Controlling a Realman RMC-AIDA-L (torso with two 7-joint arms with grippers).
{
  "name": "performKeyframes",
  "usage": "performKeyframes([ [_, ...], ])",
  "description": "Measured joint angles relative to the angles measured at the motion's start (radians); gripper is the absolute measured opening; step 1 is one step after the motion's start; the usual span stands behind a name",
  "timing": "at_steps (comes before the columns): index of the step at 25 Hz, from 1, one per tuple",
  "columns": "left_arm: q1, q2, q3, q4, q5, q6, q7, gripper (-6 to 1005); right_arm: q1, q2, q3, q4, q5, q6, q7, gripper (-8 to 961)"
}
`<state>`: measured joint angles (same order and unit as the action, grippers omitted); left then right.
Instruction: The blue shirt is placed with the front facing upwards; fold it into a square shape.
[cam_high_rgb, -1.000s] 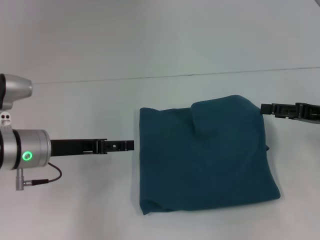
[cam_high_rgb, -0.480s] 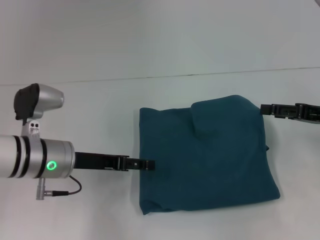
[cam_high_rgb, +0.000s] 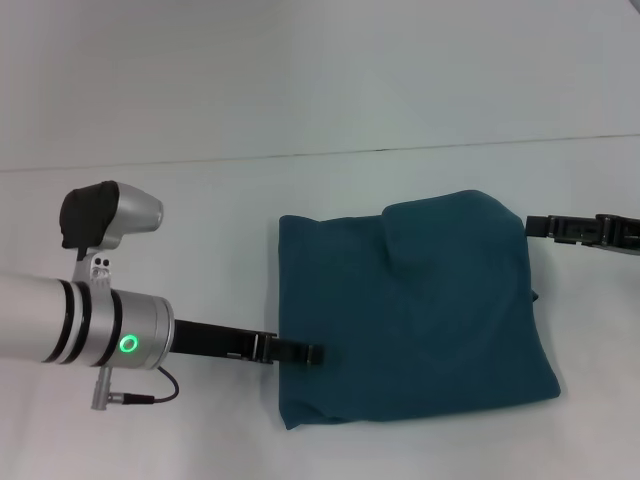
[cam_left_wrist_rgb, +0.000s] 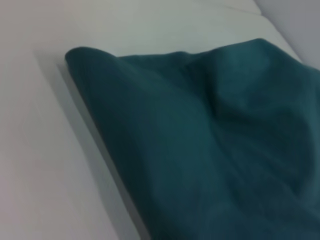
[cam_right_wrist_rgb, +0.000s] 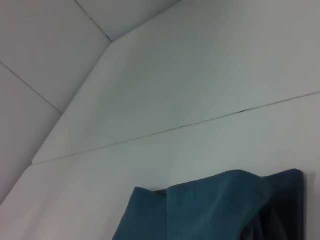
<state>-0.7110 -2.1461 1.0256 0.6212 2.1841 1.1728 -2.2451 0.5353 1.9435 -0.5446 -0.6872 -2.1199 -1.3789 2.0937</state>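
Observation:
The blue shirt (cam_high_rgb: 410, 315) lies folded into a rough rectangle on the white table, plain teal side up, with a raised fold near its far middle. It also fills the left wrist view (cam_left_wrist_rgb: 210, 145) and shows low in the right wrist view (cam_right_wrist_rgb: 220, 210). My left gripper (cam_high_rgb: 312, 353) reaches over the shirt's left edge near its front corner. My right gripper (cam_high_rgb: 535, 226) hovers just off the shirt's far right corner.
The white table (cam_high_rgb: 150, 220) has a thin seam (cam_high_rgb: 400, 150) running across it behind the shirt. Bare surface lies to the left of and behind the shirt.
My left arm has moved right and toward the front, its tip going from beside the shirt's left edge to over it. My right gripper has drawn slightly away to the right.

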Motion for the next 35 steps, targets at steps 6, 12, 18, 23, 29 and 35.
performKeyframes([
  [6, -0.010, -0.004, 0.011, -0.001, 0.016, -0.004, -0.004, 905, -0.003, 0.000, 0.005, 0.000, 0.000, 0.000, 0.000, 807],
  [12, -0.015, -0.005, 0.017, 0.002, 0.016, -0.002, -0.004, 905, -0.005, 0.000, 0.020, 0.000, 0.000, -0.002, 0.000, 807],
  [18, -0.020, -0.006, 0.031, 0.004, 0.016, -0.002, 0.005, 871, -0.006, 0.000, 0.024, 0.000, 0.000, -0.003, 0.000, 806],
  [23, -0.022, -0.009, 0.047, 0.002, 0.017, -0.008, 0.004, 696, -0.005, 0.000, 0.025, -0.001, 0.001, -0.003, 0.000, 806],
  [29, -0.026, -0.009, 0.047, 0.005, 0.017, -0.009, 0.003, 433, -0.007, 0.000, 0.025, -0.002, 0.011, -0.009, 0.000, 807],
  [35, -0.034, -0.012, 0.045, 0.006, 0.017, -0.010, 0.005, 212, -0.008, 0.000, 0.025, -0.002, 0.014, -0.011, -0.004, 807],
])
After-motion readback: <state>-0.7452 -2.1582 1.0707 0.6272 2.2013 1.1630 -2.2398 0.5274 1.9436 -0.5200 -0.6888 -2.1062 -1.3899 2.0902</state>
